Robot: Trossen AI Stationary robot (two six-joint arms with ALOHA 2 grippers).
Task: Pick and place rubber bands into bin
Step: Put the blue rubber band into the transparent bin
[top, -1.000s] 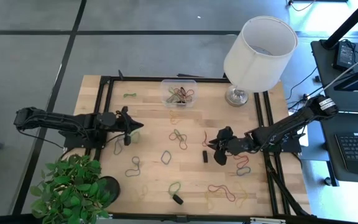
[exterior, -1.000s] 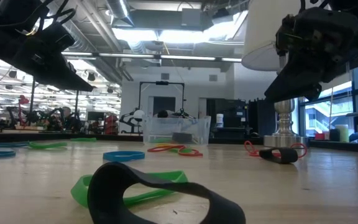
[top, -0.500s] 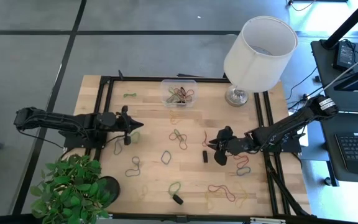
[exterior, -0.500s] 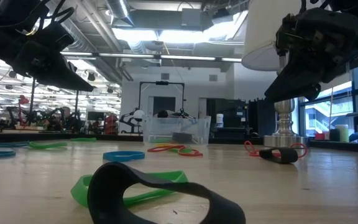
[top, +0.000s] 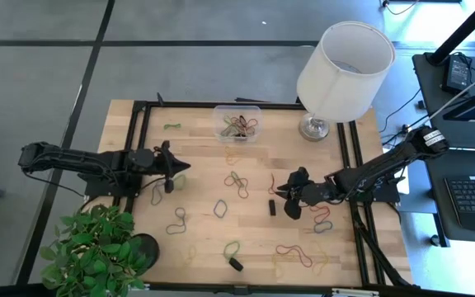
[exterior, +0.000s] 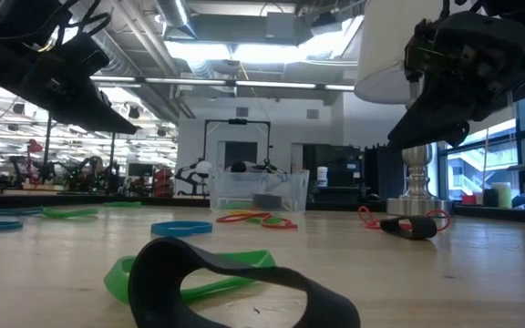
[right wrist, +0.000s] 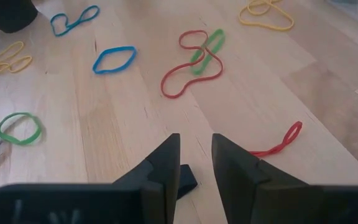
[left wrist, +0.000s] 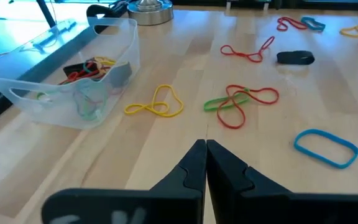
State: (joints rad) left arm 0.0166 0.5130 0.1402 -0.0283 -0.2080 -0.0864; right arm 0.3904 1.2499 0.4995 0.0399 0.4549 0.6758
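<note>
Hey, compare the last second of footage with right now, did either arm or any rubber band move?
Nothing visibly changed. The left pincer hangs shut over the table's left side, the right pincer slightly open near the middle right, neither holding anything. The rubber bands lie scattered where they were, and the bin sits in the same place with some bands inside.

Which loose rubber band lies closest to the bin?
The yellow band, lying just in front of the bin; the red and green tangle lies farther out.
</note>
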